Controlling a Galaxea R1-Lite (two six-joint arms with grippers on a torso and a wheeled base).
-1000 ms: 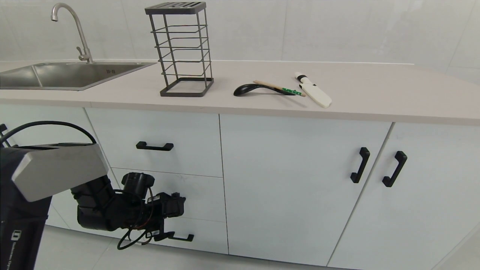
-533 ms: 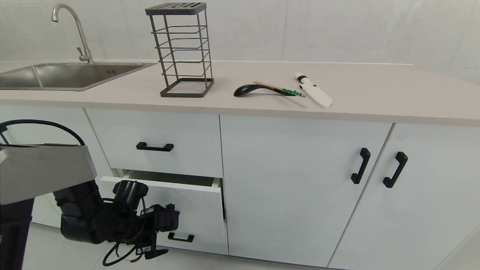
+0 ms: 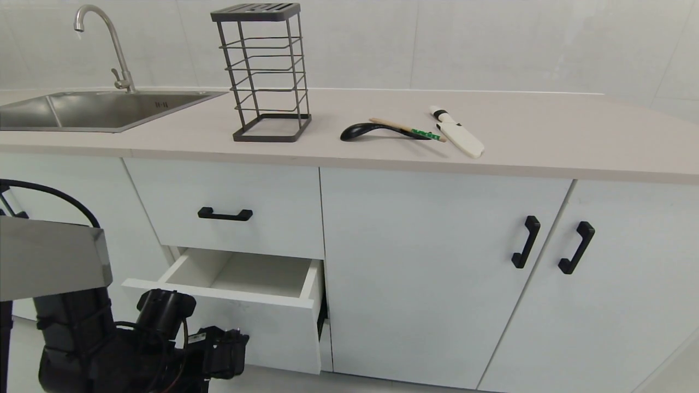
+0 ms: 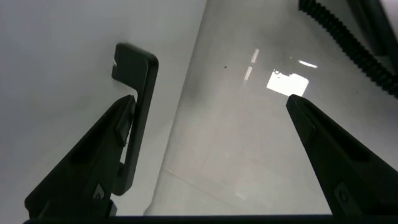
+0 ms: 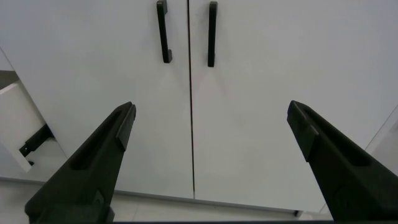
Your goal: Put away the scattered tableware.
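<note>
1. Counter point(image 3: 546, 143): a black spoon point(image 3: 357, 131), chopsticks point(image 3: 407, 129) and a white knife point(image 3: 458, 137) lie close together mid-counter, nearer the front edge. The chopsticks rest across the spoon's handle.
2. Wire rack point(image 3: 265, 71): upright, between the sink point(image 3: 93, 109) and the spoon.
3. Drawer point(image 3: 240, 273): the middle one of three under the counter's left part, pulled out.
4. Left gripper point(image 4: 210, 102): low before the drawer front, fingers spread apart, one finger just beside the drawer handle point(image 4: 138, 106).
5. Right gripper point(image 5: 210, 109): fingers spread apart, gripping nothing, facing two cupboard doors point(image 5: 249, 124) with black handles.
</note>
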